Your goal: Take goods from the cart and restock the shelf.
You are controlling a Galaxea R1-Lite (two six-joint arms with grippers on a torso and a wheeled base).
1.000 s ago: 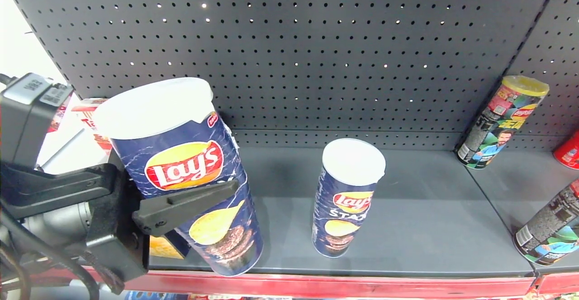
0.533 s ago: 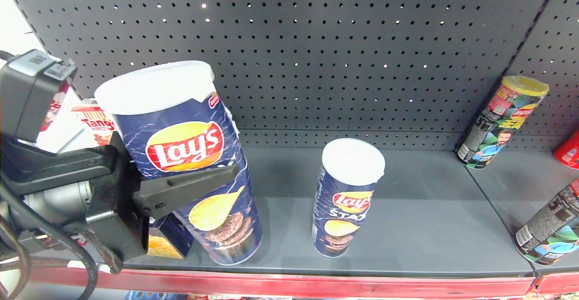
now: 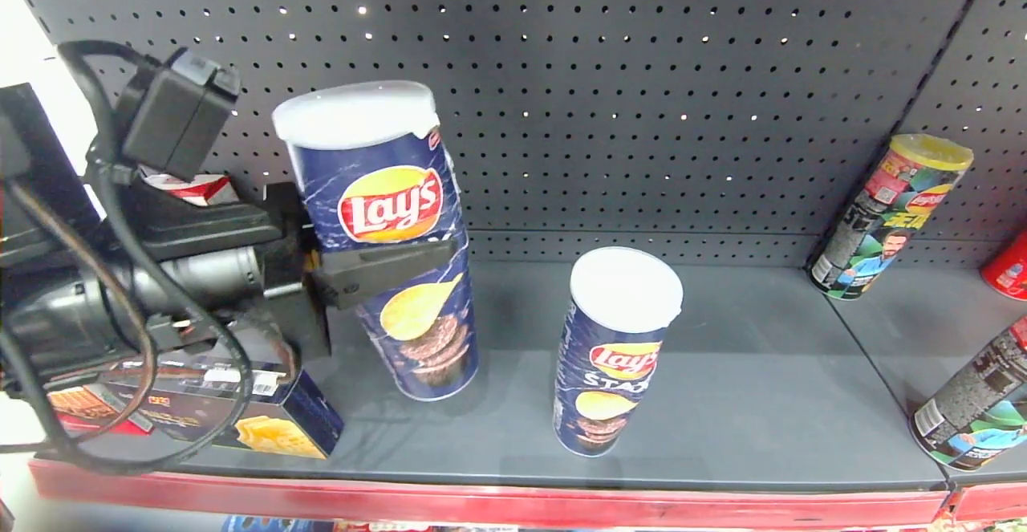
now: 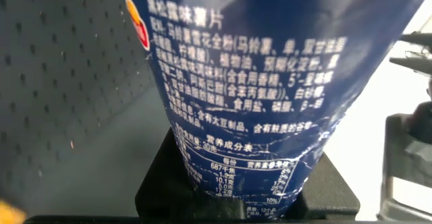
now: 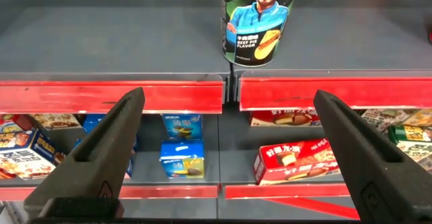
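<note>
A blue chips can [image 3: 377,195] with a white lid stands almost upright over the left part of the grey shelf [image 3: 762,404], its base low near the shelf surface. My left gripper [image 3: 393,263] is shut on its middle from the left side. The left wrist view shows the can's printed back [image 4: 256,82] up close. A second blue chips can [image 3: 618,347] stands upright on the shelf to the right of the held one, apart from it. My right gripper [image 5: 233,163] hangs open before the red shelf edge [image 5: 162,96], nothing between its fingers.
A dark blue box [image 3: 241,416] lies at the shelf's front left under my left arm. Dark and green cans [image 3: 891,215] [image 3: 975,404] and a red can [image 3: 1009,267] stand on the right. A pegboard wall [image 3: 562,99] backs the shelf. Boxes [image 5: 182,156] fill lower shelves.
My left arm has carried the held can from the shelf's front edge farther in and to the right, and it now stands more upright. The second can has not moved.
</note>
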